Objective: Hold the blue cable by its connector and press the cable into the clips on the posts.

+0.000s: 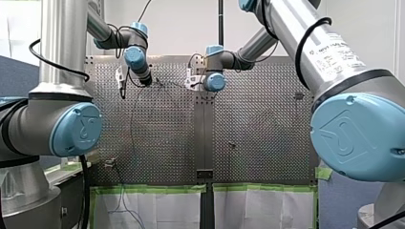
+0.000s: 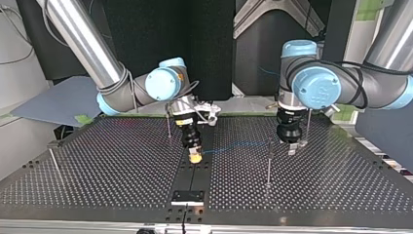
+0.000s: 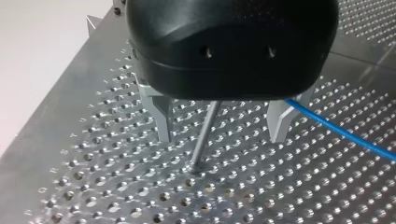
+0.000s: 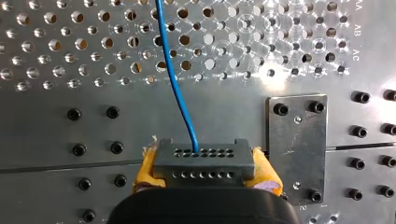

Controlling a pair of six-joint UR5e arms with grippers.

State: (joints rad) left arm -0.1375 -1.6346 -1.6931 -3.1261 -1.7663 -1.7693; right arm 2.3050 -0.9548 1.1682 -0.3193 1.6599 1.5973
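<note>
Right gripper: my right gripper (image 4: pixel 205 176) is clamped on the connector (image 4: pixel 204 161), with its yellow pads (image 4: pixel 145 170) pressed against the block's two ends. In the top view it hangs at 6 o'clock of the centre, over the table's middle seam.
Connector: a dark grey block with two rows of small holes, held level between the pads.
Blue cable: the blue cable (image 4: pixel 175 79) leaves the hole row farther from the gripper and runs ahead over the perforated table (image 4: pixel 56 46). In the top view it stretches from the connector toward 3 o'clock, as far as my left gripper.
Left gripper: my left gripper (image 3: pixel 219 137) is spread wide and grips nothing. Its metal fingers (image 3: pixel 159 116) point down at the table.
Thin post: a thin post (image 3: pixel 204 137) stands in a table hole between those fingers, touching neither.
Cable at left gripper: it passes just beside one finger; I cannot tell whether it touches.
Middle post: in the top view the middle post (image 2: pixel 269 163) stands between the grippers, at 3 o'clock of the right gripper. The cable crosses near its top, but I cannot tell whether it sits in a clip.
Back post: the back post (image 2: pixel 169 122) is at 11 o'clock of the right gripper.
Edge post: the edge post (image 2: pixel 52 158) is at 9 o'clock, well apart.
Plate: a screwed plate (image 4: pixel 296 144) lies just beside the connector.
</note>
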